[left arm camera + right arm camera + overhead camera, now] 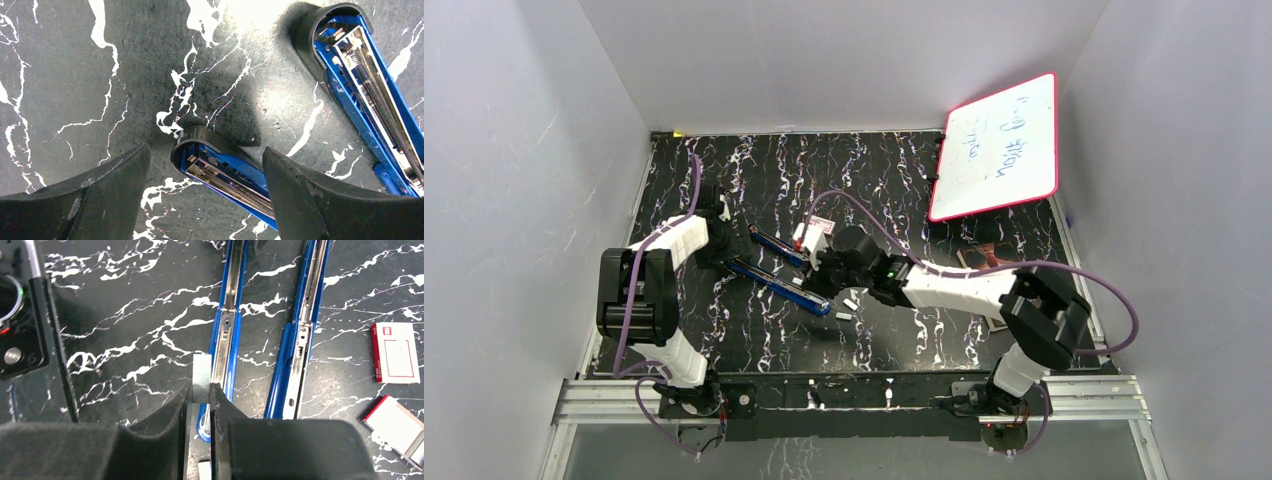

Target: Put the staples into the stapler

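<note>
2 blue staplers (779, 285), 1 staple strip (202, 377) pinched in r fingers (167, 427), l fingers (100, 192) spread wide

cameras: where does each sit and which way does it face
top external: above, behind left arm and right arm, looking down on the table; both show
left wrist: on left arm, looking down at a stapler end; left fingers open
right wrist: on right arm, looking down along both staplers; right fingers pinch the staples
shared: all see the staplers
</note>
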Available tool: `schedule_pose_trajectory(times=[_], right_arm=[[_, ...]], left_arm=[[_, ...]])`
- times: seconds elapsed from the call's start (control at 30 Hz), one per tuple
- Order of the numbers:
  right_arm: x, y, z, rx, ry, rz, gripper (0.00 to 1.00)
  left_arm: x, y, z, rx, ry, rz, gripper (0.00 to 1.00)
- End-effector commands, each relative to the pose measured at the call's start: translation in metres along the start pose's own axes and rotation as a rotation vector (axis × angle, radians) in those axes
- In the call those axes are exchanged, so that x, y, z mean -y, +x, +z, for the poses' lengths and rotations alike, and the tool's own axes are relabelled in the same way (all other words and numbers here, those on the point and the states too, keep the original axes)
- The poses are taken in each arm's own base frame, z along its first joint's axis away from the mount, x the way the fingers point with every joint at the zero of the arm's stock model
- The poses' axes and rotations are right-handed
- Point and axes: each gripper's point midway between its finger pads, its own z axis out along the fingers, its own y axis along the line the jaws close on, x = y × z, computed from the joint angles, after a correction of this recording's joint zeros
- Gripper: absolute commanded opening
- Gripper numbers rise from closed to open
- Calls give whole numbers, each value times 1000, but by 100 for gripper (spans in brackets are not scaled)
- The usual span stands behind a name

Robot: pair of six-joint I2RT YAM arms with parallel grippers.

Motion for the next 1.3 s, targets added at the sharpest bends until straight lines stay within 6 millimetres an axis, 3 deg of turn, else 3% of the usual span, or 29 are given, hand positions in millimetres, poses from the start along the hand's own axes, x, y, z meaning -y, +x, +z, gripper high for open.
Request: schedule_pose_trajectory(times=[0.0,0.5,1.27], right_arm=[[7,-4,13,-86,40,45,10],[15,18,44,-238,86,80,10],[17,21,53,-247,92,86,10]], left_arm=[[2,-12,-17,54,9,4,81],[4,-7,-12,16,16,2,81],[6,-7,-13,13,27,2,81]])
